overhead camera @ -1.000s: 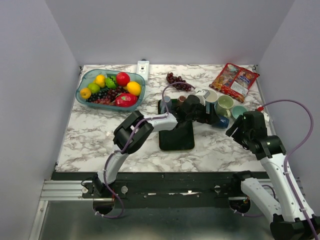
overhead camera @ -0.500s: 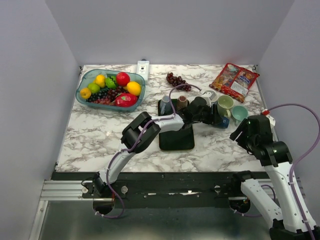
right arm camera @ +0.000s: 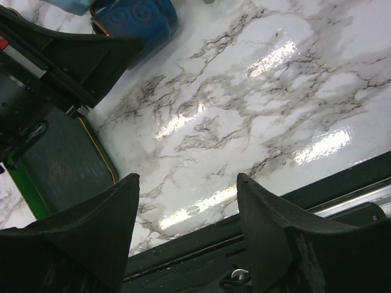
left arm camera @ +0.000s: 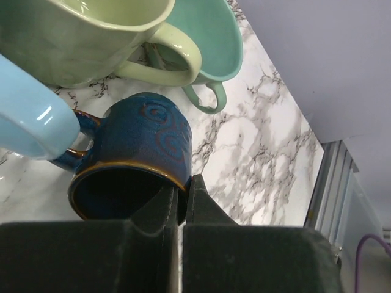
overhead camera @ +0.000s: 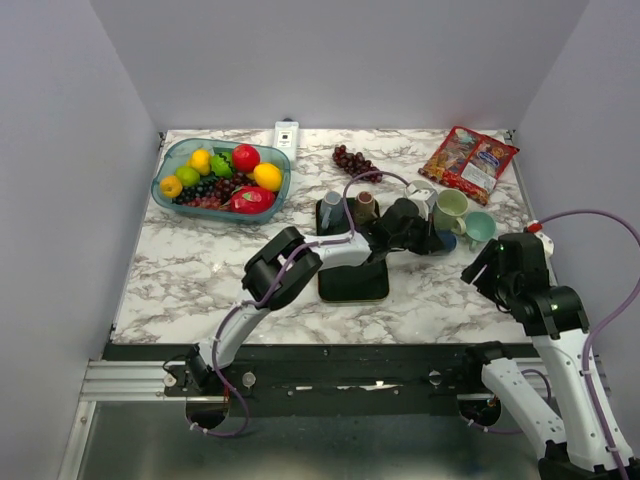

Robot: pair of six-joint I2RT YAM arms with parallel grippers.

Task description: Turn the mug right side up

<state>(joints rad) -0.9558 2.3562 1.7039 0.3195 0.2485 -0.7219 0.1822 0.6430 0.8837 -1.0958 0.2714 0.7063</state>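
Note:
A dark blue mug (left arm camera: 146, 146) with swirl marks lies on its side on the marble, its mouth facing the left wrist camera. My left gripper (left arm camera: 182, 185) is shut on its rim, one finger inside the mouth and one outside the wall. From above, that gripper (overhead camera: 425, 238) is stretched far right across the table, and the blue mug (overhead camera: 446, 241) shows just past it. My right gripper (right arm camera: 186, 180) stands open over bare marble near the front edge, holding nothing; the blue mug (right arm camera: 137, 15) lies beyond its left finger.
A pale green mug (overhead camera: 449, 209), a teal mug (overhead camera: 479, 227) and a white mug (overhead camera: 420, 193) crowd round the blue one. A dark tray (overhead camera: 353, 275) lies mid-table. A fruit bowl (overhead camera: 222, 178), grapes (overhead camera: 355, 162) and snack packets (overhead camera: 468, 160) stand farther back.
My left gripper has reached further right and shut on the blue mug's rim. The right arm has drawn back toward the near right.

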